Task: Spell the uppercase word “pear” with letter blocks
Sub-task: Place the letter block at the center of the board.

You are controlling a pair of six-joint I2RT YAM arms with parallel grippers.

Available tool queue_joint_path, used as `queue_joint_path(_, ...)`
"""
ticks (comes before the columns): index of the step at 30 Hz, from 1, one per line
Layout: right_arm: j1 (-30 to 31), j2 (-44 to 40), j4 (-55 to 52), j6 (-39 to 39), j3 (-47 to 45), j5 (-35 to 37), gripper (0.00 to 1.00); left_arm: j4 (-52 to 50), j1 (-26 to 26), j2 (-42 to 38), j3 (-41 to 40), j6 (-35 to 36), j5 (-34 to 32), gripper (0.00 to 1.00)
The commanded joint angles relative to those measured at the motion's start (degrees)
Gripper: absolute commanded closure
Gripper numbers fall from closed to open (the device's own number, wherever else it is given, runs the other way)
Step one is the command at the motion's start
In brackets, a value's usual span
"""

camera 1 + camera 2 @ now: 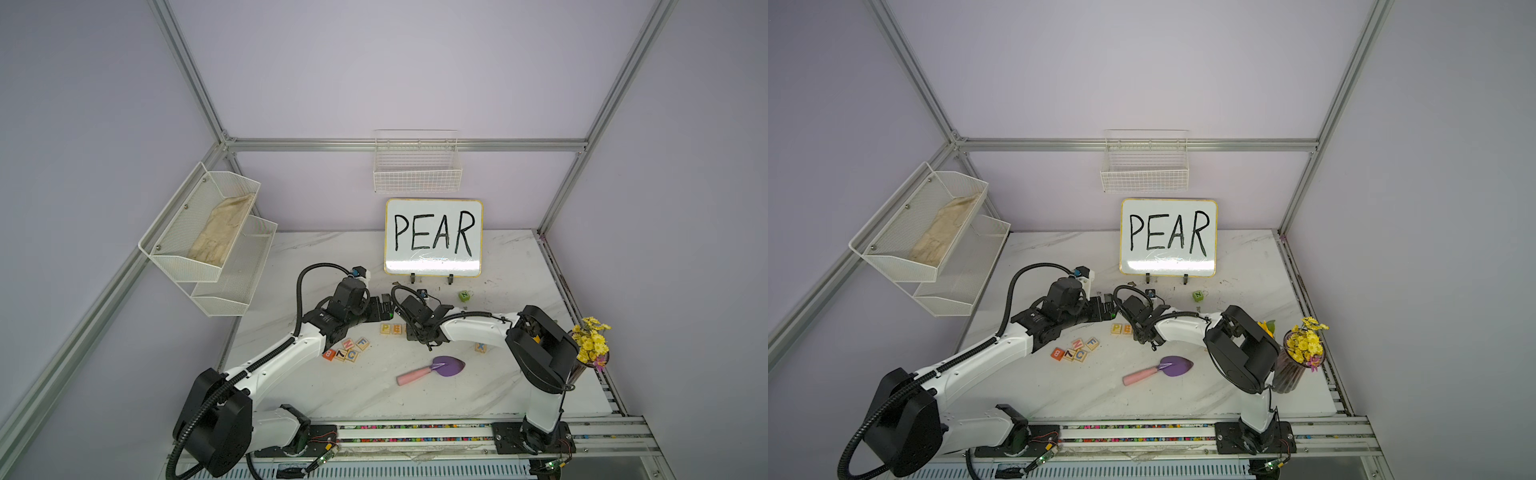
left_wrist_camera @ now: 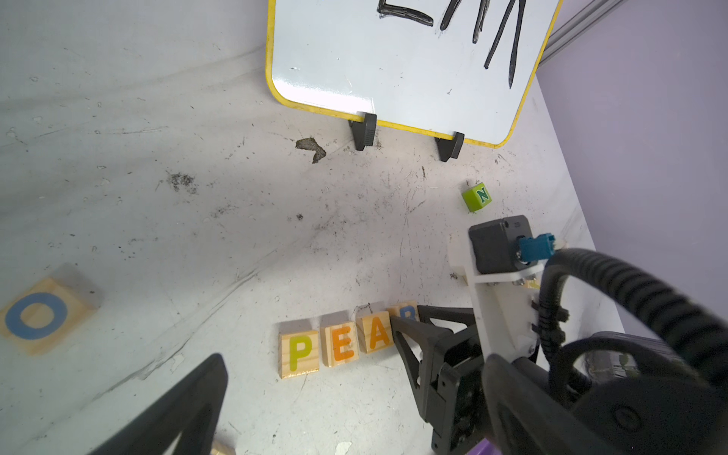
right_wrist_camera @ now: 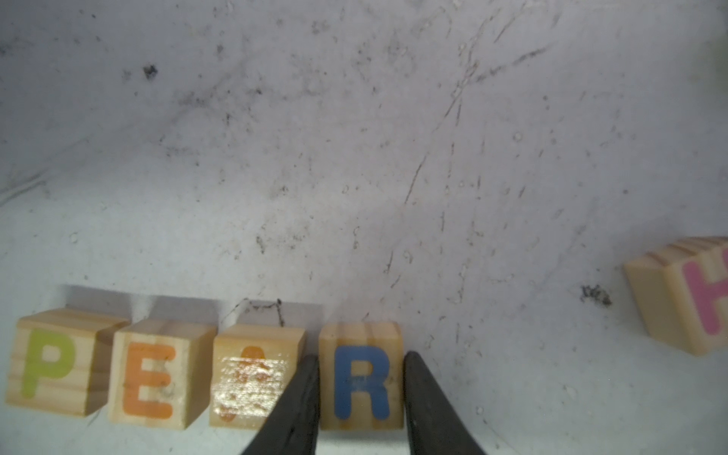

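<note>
White marble table [image 1: 374,399] bears letter blocks [image 3: 149,374], trowel [image 1: 432,369], whiteboard [image 1: 433,237], green cube [image 1: 464,296].

p block [image 3: 55,362], e block [image 3: 157,374], r block [image 3: 360,378]: pale wood, grain showing, smooth faces. a block [image 3: 252,378]: face smooth, shiny. tabletop [image 3: 354,157]: matt, scratched, smudged. whiteboard [image 2: 394,71]: glossy, smooth.

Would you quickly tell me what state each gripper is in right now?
Left gripper: open, holding nothing.
Right gripper: fingers flank the R block; whether they grip it cannot be told.
</note>
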Motion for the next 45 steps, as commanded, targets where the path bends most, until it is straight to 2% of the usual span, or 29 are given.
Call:
queue_joint_path(1,0.33,0.18,-1.81,0.74,0.74,1.7,0.61,2.48,0.5,0.18,-1.79,-0.2,0.89,0.0)
queue_joint_path(28,0.29,-1.93,-0.14,1.3,0.94,1.25,0.58,2.16,0.51,0.89,-1.48,-0.16,1.24,0.0)
queue_joint_path(45,0.28,-2.1,-0.05,1.92,-0.07,0.98,0.63,1.94,0.51,0.81,-1.48,-0.21,1.15,0.0)
